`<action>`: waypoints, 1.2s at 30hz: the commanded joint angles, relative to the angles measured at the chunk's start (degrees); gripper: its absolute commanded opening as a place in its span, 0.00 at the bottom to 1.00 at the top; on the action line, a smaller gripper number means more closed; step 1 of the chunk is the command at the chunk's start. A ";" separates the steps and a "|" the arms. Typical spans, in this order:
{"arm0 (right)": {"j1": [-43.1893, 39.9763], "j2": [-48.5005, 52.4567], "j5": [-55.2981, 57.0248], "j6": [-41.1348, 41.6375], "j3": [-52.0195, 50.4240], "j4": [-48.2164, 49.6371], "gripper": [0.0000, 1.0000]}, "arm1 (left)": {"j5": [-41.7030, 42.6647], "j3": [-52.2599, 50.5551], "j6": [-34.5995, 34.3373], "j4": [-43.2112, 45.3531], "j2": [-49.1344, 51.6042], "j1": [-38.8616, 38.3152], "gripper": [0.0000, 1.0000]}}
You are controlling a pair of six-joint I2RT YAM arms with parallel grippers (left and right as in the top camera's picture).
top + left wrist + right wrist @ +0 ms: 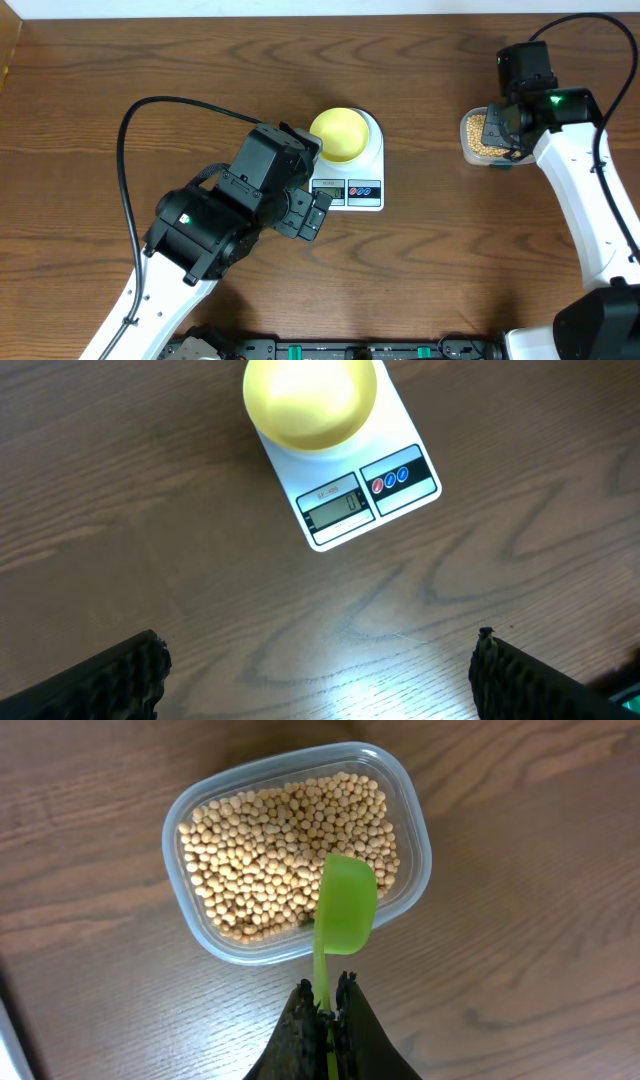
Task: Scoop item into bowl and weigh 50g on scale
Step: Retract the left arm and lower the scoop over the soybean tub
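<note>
The pale yellow bowl (341, 134) sits empty on the white scale (361, 189), also seen in the left wrist view with the bowl (310, 400) on the scale (350, 500). Tan beans (280, 850) fill a clear tub (420, 840), at the right in the overhead view (483, 136). My right gripper (328, 1005) is shut on the handle of a green scoop (346, 905), whose empty head hovers over the tub's near edge. My left gripper (320, 675) is open and empty, above the wood in front of the scale.
The brown wooden table (120, 60) has a pale edge along the back. My left arm's black body (240, 200) lies just left of the scale. A black cable (130, 130) loops over the left side.
</note>
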 commanded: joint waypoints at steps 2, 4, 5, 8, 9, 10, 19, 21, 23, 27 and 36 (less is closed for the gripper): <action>-1.36 0.44 2.64 -0.59 -2.78 3.41 0.01 | -0.66 0.63 -0.02 -0.33 -0.11 0.20 0.98; -2.12 0.59 3.45 -0.92 -3.96 4.72 0.01 | -0.63 0.63 -0.02 -0.33 -0.11 0.20 0.98; -2.62 0.63 4.31 -0.98 -4.55 5.33 0.01 | -0.63 0.63 -0.02 -0.33 -0.11 0.20 0.98; -4.81 0.63 5.57 -2.80 -5.81 7.98 0.01 | -0.66 0.63 -0.02 -0.33 -0.11 0.20 0.98; -5.38 0.63 5.57 -3.21 -5.90 8.63 0.01 | -0.66 0.63 -0.02 -0.33 -0.11 0.20 0.98; -6.01 0.63 5.57 -3.37 -5.99 9.49 0.01 | -0.63 0.63 -0.02 -0.33 -0.11 0.20 0.98; -7.21 1.33 4.22 -5.73 -6.29 13.16 0.01 | -0.66 0.63 -0.02 -0.33 -0.11 0.20 0.98; -7.21 2.29 4.04 -5.92 -6.29 13.16 0.01 | -0.66 0.63 -0.02 -0.33 -0.11 0.20 0.98; -7.19 3.76 3.41 -6.23 -6.29 13.25 0.01 | -0.66 0.63 -0.02 -0.33 -0.11 0.20 0.98; -7.21 6.32 2.71 -6.36 -6.29 13.79 0.01 | -0.63 0.63 -0.02 -0.33 -0.11 0.20 0.98; -7.08 9.03 -3.54 -6.95 -6.29 12.15 0.01 | -0.66 0.63 -0.02 -0.33 -0.11 0.20 0.98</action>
